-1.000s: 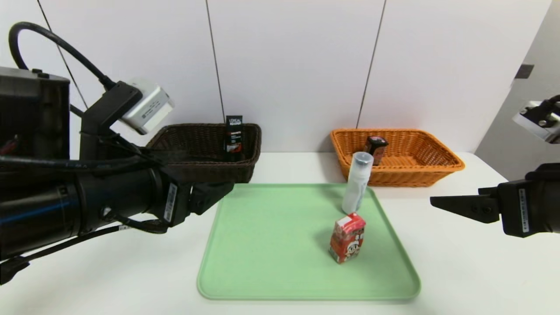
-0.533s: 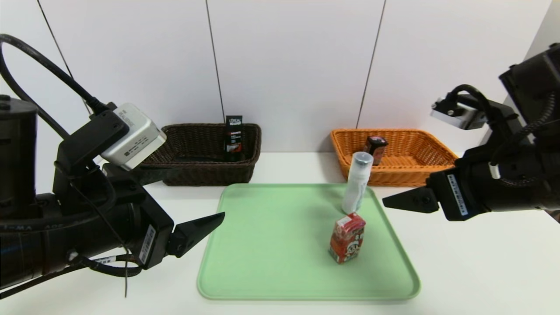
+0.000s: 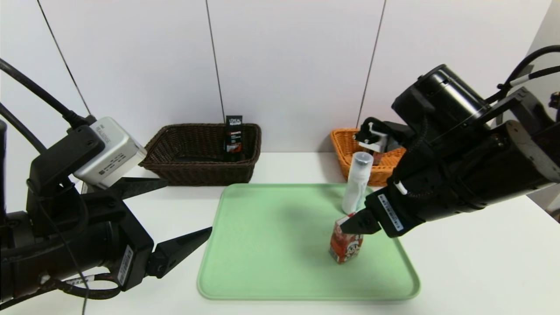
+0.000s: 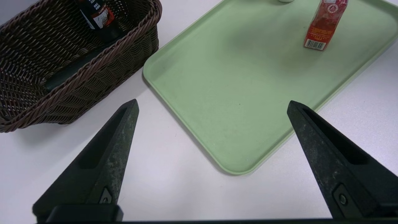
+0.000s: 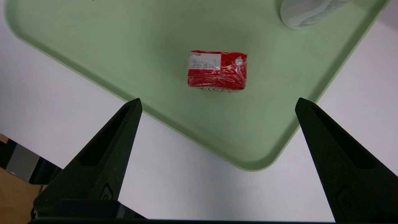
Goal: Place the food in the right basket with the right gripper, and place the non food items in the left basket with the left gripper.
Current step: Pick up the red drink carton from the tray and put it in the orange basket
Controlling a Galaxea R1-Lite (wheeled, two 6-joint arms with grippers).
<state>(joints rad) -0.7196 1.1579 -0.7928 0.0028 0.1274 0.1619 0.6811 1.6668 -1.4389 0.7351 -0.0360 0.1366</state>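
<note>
At center-right of the head frame, the right gripper (image 5: 217, 101) is hanging wide open above the red carton (image 3: 346, 239), holding nothing.

Both arms (image 3: 463, 175) are matte black, built from thick round housings. Each wrist carries a white label sticker with small print. The left arm (image 3: 65, 249) bears a silver-grey box camera (image 3: 109, 151) on a black bracket, with thick black cables looping off toward 10 o'clock. Each pincer (image 4: 211, 105) has two long, tapering black fingers (image 5: 102, 155), scuffed, hollowed along the inner face, with a small screw near the root.
</note>
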